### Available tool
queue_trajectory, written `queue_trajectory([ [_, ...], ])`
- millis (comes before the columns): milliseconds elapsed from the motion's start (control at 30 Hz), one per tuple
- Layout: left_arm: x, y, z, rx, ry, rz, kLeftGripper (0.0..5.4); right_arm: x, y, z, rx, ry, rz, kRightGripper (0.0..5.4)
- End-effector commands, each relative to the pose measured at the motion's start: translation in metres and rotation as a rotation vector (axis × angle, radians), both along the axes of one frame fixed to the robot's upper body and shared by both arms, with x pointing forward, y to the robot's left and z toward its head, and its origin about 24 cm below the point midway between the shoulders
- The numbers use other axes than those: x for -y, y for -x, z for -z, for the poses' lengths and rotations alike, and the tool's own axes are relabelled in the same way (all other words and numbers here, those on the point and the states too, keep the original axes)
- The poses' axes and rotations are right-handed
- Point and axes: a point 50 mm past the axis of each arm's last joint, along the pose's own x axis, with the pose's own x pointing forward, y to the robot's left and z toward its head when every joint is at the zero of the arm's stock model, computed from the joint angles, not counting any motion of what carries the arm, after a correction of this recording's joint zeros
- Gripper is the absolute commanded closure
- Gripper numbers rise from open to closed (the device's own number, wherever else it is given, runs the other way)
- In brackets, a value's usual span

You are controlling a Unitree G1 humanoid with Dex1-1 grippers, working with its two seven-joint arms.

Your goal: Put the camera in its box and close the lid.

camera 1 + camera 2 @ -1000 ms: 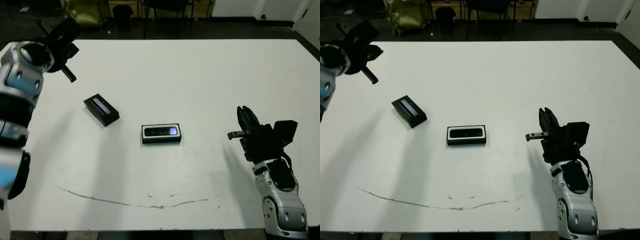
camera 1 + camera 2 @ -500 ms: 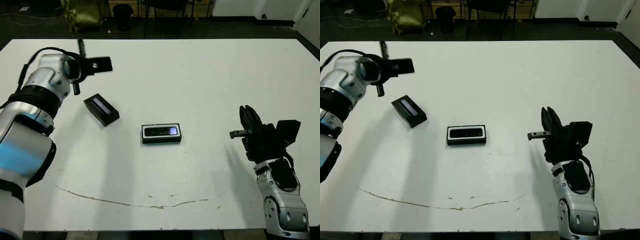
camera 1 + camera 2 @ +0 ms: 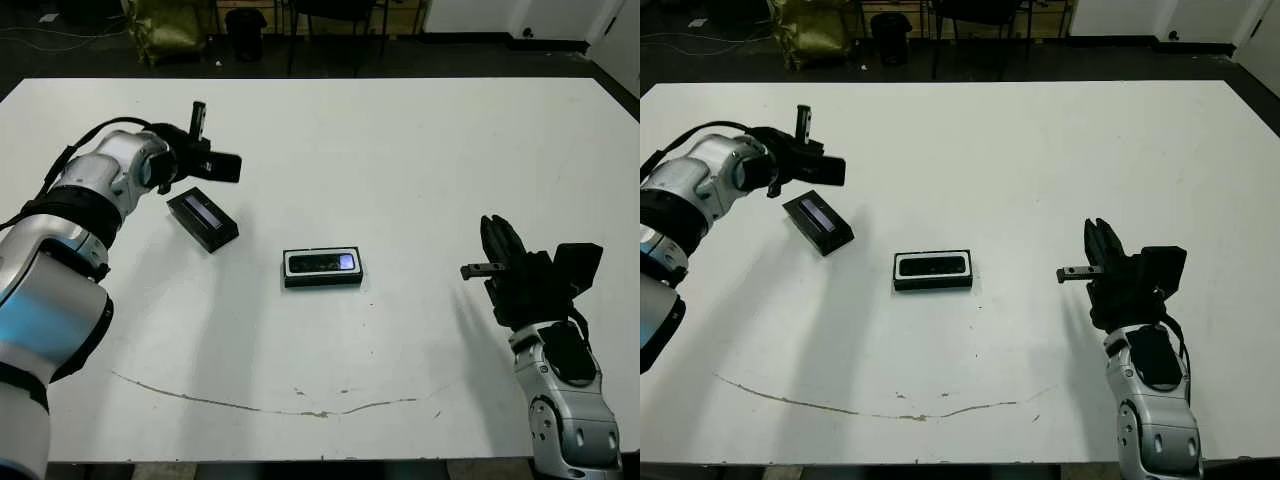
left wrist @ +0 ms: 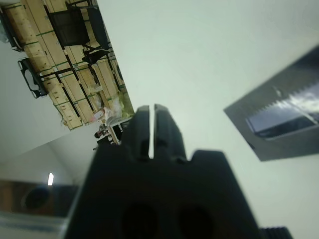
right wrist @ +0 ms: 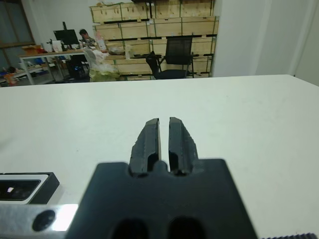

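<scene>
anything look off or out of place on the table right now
Mostly tidy. The camera already lies flat in the box. The lid sits apart, askew to it, near the left gripper. A thin dark scuff line crosses the table near the front edge. No spill or damage shows.

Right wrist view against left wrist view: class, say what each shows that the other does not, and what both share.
Only the right wrist view shows the box with the camera lying in it, and a person seated at a desk beyond the table. Only the left wrist view shows the lid with its pale strip. Both share the white table, stacked wooden crates in the background, and that arm's own gripper, the right gripper and the left gripper, each with its two black fingers close together and holding nothing.
</scene>
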Motion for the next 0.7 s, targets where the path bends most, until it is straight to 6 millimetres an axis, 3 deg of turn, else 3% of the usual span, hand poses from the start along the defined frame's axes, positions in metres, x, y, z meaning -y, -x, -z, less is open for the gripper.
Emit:
queue_trajectory([
  [33,-0.012,0.003,0.011,-0.055,-0.079,-0.065,5.40,0.004,0.003,0.006,-0.047,0.014,0.010,5.38],
  [233,-0.011,0.001,0.016,-0.055,-0.214,-0.111,5.40,0.004,0.005,0.008,-0.077,0.002,0.011,5.38],
  [400,-0.011,0.002,0.020,-0.007,-0.301,-0.033,5.40,0.003,0.006,0.010,-0.085,-0.008,0.017,5.38],
  [700,-0.007,0.007,0.031,-0.006,-0.321,0.077,5.40,0.003,0.007,0.013,-0.078,-0.016,0.003,5.38],
])
